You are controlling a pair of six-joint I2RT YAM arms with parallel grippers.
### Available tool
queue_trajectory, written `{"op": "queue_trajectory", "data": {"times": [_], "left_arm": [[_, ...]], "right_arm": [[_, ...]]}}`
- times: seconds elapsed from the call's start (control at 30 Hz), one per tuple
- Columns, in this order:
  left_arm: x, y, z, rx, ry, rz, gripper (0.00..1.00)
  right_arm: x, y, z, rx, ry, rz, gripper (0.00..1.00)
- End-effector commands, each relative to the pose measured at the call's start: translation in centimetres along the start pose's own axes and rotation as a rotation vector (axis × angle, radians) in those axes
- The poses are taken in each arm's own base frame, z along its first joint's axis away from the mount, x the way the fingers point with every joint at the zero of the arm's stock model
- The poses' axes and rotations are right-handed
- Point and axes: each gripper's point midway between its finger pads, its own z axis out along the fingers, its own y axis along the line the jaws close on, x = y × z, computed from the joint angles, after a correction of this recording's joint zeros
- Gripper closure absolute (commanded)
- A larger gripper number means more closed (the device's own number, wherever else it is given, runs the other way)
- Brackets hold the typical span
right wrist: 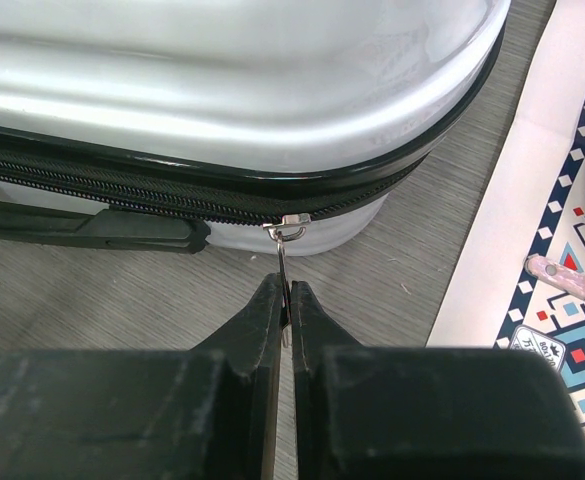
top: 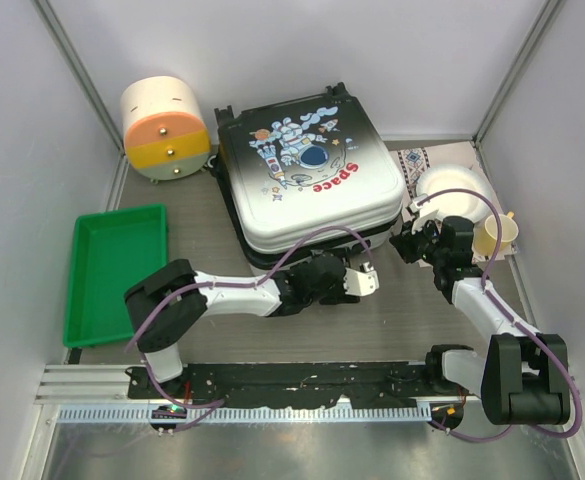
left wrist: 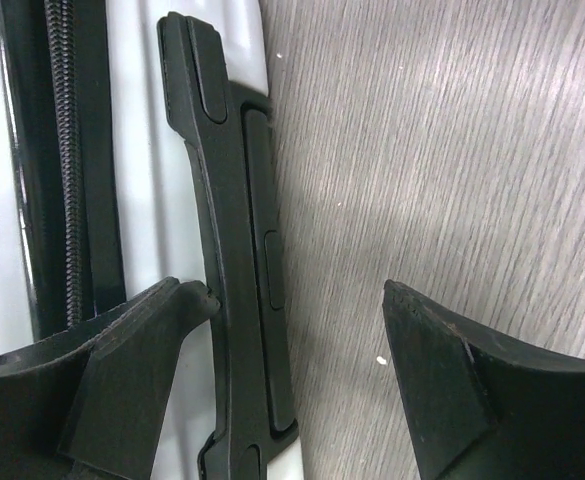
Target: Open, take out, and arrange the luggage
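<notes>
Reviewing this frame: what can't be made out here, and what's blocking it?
- Luggage contents: all views, closed shell hides them.
- Zipper's opened length: right wrist view, track runs off the left edge beyond the pull tab pinched by the right gripper.
- Left gripper contact with the handle: left wrist view, too close to tell.

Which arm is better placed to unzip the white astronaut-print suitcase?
Right: the right gripper is shut on the silver zipper pull of the suitcase; the left gripper stands open by the black handle.
</notes>
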Motion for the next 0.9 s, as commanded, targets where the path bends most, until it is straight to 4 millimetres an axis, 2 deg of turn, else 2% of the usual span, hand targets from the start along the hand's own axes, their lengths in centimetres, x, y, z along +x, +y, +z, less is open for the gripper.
{"op": "queue_trajectory", "data": {"times": [0.0,0.1,0.13,0.17,0.27,0.37,0.47,0.53,0.63,0.87], "left_arm": [[-2.9,7.4,-2.9,-0.211,-0.100,-0.043,0.15],[-4.2,6.7,-4.0,-0.136,-0.178,-0.125,0.15],[-4.1,7.2,-4.8,-0.105,-0.199,-0.163,0.15],[-5.0,6.6,-5.2,-0.041,-0.257,-0.190,0.15],[-5.0,5.9,-6.2,0.031,-0.280,-0.240,0.15],[-4.4,4.6,-5.9,0.080,-0.266,-0.217,0.16],[-3.1,4.7,-4.6,0.048,-0.205,-0.201,0.17],[-3.4,4.4,-4.6,0.066,-0.217,-0.180,0.18],[-4.5,2.3,-5.3,0.141,-0.291,-0.107,0.19],[-4.7,-0.4,-4.7,0.241,-0.307,-0.070,0.20]], "right_arm": [[-0.4,0.4,0.1,-0.017,-0.020,-0.010,0.99],[-0.3,0.4,0.2,-0.017,-0.018,-0.012,0.99],[-0.3,0.4,0.2,-0.019,-0.018,-0.016,0.99],[-0.4,0.4,0.2,-0.017,-0.018,-0.018,0.99],[-0.3,0.4,0.2,-0.017,-0.017,-0.020,0.99],[-0.1,0.4,0.1,-0.015,-0.013,-0.018,0.99],[0.0,0.5,0.0,-0.015,-0.012,-0.016,0.99],[0.0,0.5,0.0,-0.015,-0.012,-0.018,0.99],[0.1,0.4,0.0,-0.014,-0.008,-0.017,0.99],[0.1,0.4,0.1,-0.018,-0.007,-0.015,0.99]]}}
